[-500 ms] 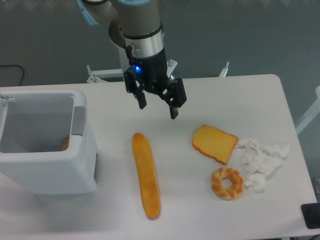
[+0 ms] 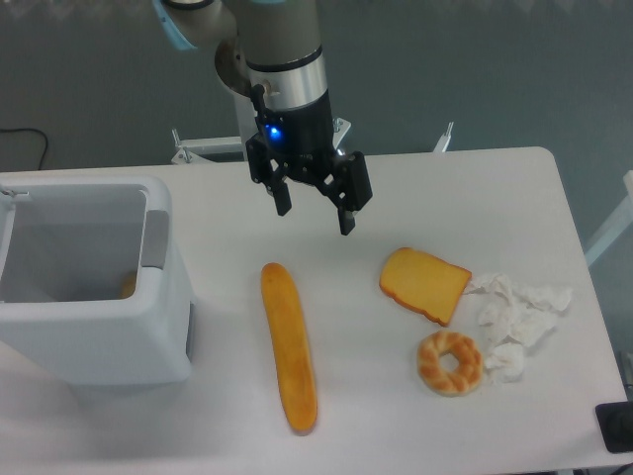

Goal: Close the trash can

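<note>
The trash can is a large white boxy bin at the table's left. It stands open, and I look down into its grey inside, where a small orange item lies. A grey latch strip runs along its right rim. Its lid is not clearly in view; only a thin white edge shows at the far left. My gripper hangs open and empty above the table, to the right of the bin and well apart from it.
A long baguette lies in front of the gripper. A slice of bread, a bagel and crumpled white paper lie to the right. A dark object sits at the right front corner.
The gripper has shifted very slightly to the right and up. Nothing else has moved.
</note>
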Controlling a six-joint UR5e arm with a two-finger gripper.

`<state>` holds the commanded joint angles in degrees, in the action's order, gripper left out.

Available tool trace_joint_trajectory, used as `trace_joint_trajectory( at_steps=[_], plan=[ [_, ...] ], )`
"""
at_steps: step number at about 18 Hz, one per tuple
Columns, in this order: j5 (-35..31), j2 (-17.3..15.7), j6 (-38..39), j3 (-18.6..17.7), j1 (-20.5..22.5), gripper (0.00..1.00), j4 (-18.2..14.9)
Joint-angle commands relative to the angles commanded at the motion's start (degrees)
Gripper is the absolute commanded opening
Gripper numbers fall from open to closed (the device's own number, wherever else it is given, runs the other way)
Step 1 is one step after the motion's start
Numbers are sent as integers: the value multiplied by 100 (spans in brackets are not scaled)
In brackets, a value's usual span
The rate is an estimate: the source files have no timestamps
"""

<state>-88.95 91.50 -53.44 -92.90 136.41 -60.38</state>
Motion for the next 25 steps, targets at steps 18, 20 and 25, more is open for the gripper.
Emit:
trace_joint_trajectory(
  at_steps=[18,20,25],
  plan=[
    [378,-35,703,193,132,100,281],
    [369,-27,834,255,132,100,273],
    [343,26,1589,351,123,100,273]
  ],
)
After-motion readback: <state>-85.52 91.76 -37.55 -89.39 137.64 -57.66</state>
